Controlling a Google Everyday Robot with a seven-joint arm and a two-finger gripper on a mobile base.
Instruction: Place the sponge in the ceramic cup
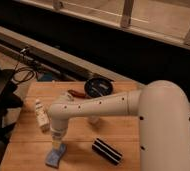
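The blue-grey sponge (55, 158) lies flat on the wooden table (80, 145) near its front left. My gripper (56, 145) points straight down right above the sponge, at or just over its top edge. The white arm (103, 107) reaches in from the right across the middle of the table. Only a pale bit of the ceramic cup (93, 120) shows below the arm, to the right of the gripper; the arm hides the rest.
A dark round bowl (99, 86) sits at the back of the table, with a small red item (78, 93) to its left. A white bottle (41, 116) lies left of the wrist. A black block with white stripes (107, 151) lies at the front right.
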